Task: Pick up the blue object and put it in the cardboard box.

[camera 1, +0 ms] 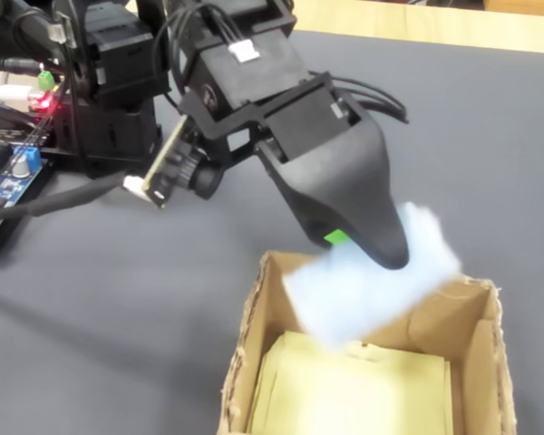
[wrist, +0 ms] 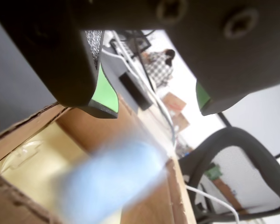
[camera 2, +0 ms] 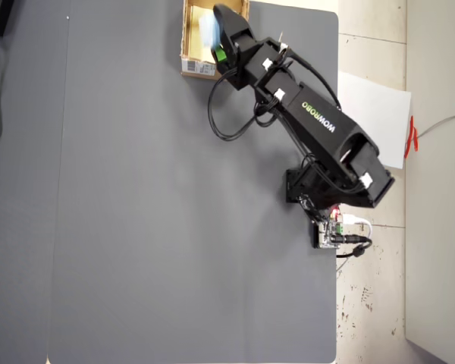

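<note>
The black gripper [camera 1: 381, 249] with green pads hangs over the small tan corrugated cardboard box [camera 1: 254, 317]; in the wrist view its two jaws stand well apart, one at 10 o'clock and one at 2 o'clock of the picture, and nothing lies between the green pads [wrist: 105, 93], so the gripper [wrist: 156, 109] is wide open and holds nothing.

The pale blue, soft-looking rectangular block [camera 1: 372, 281] shows as a blurred shape just under the gripper tip in the fixed view; it is tilted, above the open top of the box, at the wall of the box that is far from the camera; whether it touches the wall or the gripper, the blur does not let one tell. In the wrist view the same block [wrist: 109, 179] is a blurred blue streak at 6 o'clock, in front of the pale yellowish inside of the box [wrist: 32, 158].

In the overhead view the box [camera 2: 191, 45] sits at 12 o'clock, at the top edge of the dark grey table mat [camera 2: 136, 212]; the gripper [camera 2: 221, 23] covers its right part, and the block [camera 2: 208, 29] is a small pale spot beside the gripper; the black arm [camera 2: 318, 121] runs from there toward 4 o'clock, down to its base; a small blue circuit board with wires [camera 1: 9, 177] lies at 9 o'clock in the fixed view.
</note>
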`<state>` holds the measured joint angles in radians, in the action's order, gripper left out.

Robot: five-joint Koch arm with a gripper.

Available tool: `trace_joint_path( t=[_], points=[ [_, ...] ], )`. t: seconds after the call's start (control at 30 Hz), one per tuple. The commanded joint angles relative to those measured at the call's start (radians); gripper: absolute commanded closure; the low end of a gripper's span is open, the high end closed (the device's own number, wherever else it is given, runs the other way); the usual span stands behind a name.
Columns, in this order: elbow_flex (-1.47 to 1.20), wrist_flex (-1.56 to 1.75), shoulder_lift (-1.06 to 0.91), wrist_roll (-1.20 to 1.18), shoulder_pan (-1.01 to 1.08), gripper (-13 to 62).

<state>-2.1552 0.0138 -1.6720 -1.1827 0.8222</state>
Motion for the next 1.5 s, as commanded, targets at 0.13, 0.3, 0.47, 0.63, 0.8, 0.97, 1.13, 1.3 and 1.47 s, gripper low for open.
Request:
trace_joint_path(
  t=[0.13, 0.3, 0.47, 0.63, 0.8, 0.97, 1.13, 1.3, 1.47],
  points=[
    [0.075, 0.017, -0.023, -0.063, -0.002, 15.9],
    [0.038, 0.040, -0.095, -0.298, -0.089, 16.0],
    [-0.034, 0.054, -0.186, -0.436, -0.195, 16.0],
    [-0.161, 0.055, -0.336, -0.485, -0.341, 16.0],
    [-0.305, 0.069, -0.476, -0.508, -0.436, 15.6],
    [-0.482, 0.072, -0.632, -0.508, -0.525, 15.6],
    [-0.595, 0.074, -0.695, -0.505, -0.583, 15.1],
    [-0.699, 0.072, -0.696, -0.505, -0.594, 14.5],
    [-0.827, 0.072, -0.696, -0.494, -0.664, 14.7]
  ],
)
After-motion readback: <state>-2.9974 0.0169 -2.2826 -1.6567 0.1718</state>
